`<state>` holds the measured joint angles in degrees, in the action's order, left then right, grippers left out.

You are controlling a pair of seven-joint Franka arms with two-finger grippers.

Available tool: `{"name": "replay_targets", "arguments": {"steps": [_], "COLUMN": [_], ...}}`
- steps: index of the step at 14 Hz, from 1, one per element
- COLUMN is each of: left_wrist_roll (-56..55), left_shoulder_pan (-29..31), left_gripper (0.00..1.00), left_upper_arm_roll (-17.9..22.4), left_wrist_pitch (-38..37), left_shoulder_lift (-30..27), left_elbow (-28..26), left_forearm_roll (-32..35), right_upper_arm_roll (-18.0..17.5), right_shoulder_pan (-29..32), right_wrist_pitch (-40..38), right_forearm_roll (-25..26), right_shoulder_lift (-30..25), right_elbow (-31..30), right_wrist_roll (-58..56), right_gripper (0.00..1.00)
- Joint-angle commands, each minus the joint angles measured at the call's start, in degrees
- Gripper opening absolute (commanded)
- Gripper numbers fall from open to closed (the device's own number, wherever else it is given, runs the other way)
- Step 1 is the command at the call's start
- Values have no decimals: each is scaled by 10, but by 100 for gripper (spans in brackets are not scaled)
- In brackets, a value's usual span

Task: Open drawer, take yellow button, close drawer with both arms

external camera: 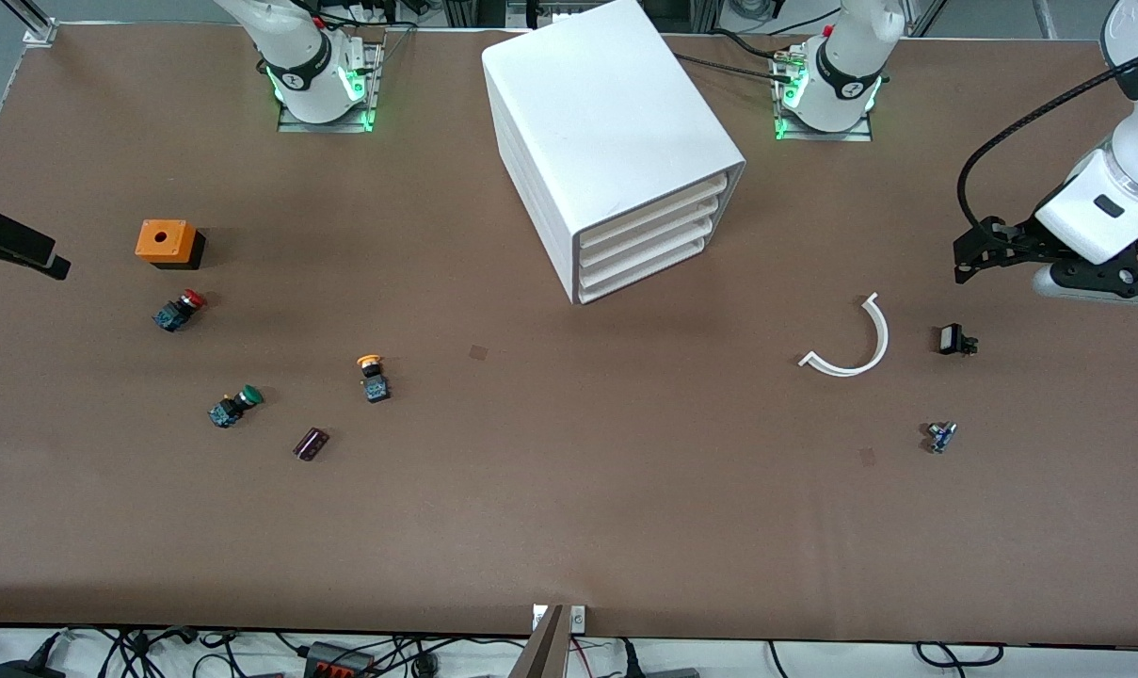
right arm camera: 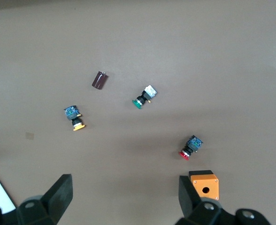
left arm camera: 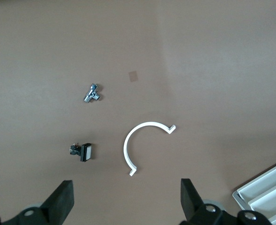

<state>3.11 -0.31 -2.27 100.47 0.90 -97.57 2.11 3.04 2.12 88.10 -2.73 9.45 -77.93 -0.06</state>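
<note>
Four drawers sit shut in your white cabinet, fronts angled toward the left arm's end and the front camera; the top drawer runs long across that face. Your button lies on the brown surface, orange cap pointing toward the bases. Left end effector hangs open over the white curved piece; right end effector hangs open above the orange box.
</note>
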Motion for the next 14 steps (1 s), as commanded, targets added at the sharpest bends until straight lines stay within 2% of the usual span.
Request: {"name": "replay_targets", "arguments": {"steps": [1,2,7,14], "left_wrist_roll": [12,11,8,4], "left_shoulder_pan": [0,-4,-5,-6], "left_gripper": [100,100,100,100], "left_upper_arm_roll": [-1,-1,-3,-15], "left_wrist_pitch": [10,10,5,-13], "left_shoulder_lift": [-27,-24,-22,-23], "left_elbow": [-31,-28,-25,-21], "left_forearm_roll": [-3,-3,-1,0], "right_upper_arm_roll": [-5,-5,-6,-10], "right_shoulder_pan": [2,2,1,2], "right_wrist_pitch": [18,16,52,27], "right_forearm_roll": [11,11,28,57], "right_shoulder_lift": [-36,-41,-109,-111], "right_elbow": [-46,-51,-153,-157], "right_wrist_roll": [5,5,4,-14], "right_gripper": [100,100,100,100]}}
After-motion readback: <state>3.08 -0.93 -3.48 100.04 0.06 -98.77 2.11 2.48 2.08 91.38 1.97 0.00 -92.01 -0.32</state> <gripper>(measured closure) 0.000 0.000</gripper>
